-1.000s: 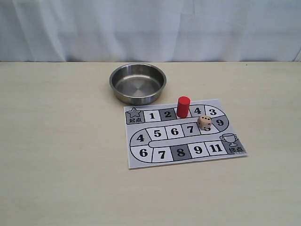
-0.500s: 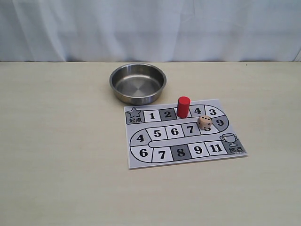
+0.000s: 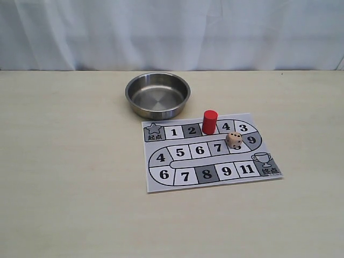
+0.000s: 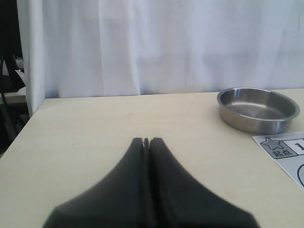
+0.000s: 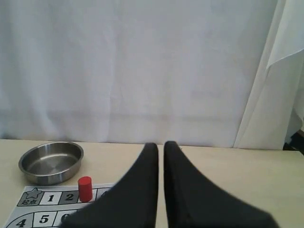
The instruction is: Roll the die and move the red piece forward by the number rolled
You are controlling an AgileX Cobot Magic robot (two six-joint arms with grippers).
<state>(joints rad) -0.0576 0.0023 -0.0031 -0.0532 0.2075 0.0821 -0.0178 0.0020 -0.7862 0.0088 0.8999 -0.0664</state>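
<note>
- Left claw: fingers pressed together, nothing between them. It hangs over bare bench.
- Right claw: fingers nearly together with only a thin slit between the tips, and it grips nothing.
- Neither claw shows in the exterior view.
- Red piece: upright on the board, in the top row between squares 2 and 4, just right of frame centre.
- In the right wrist view the red piece stands well apart from the claw, beyond the tips and off to one side, untouched.
- Die: on the board just below and right of the red piece, close to it but not touching.
- The die sits on the square between 7 and 9, hiding that number. Its dark pips are too small to count. It does not show in either wrist view.
- Bowl: steel, upper centre of the frame, on the bench just above the board's top left corner. In the left wrist view it sits well beyond the claw.
- Board writing: a star square marked 起点, then 1, 2, 4, 3, 9.
- Middle row from the left: 4, 5, 6, 7.
- Bottom row: 6, 7, 8, 9, 11, then a trophy square marked 终点.
- White curtain behind the bench.
</note>
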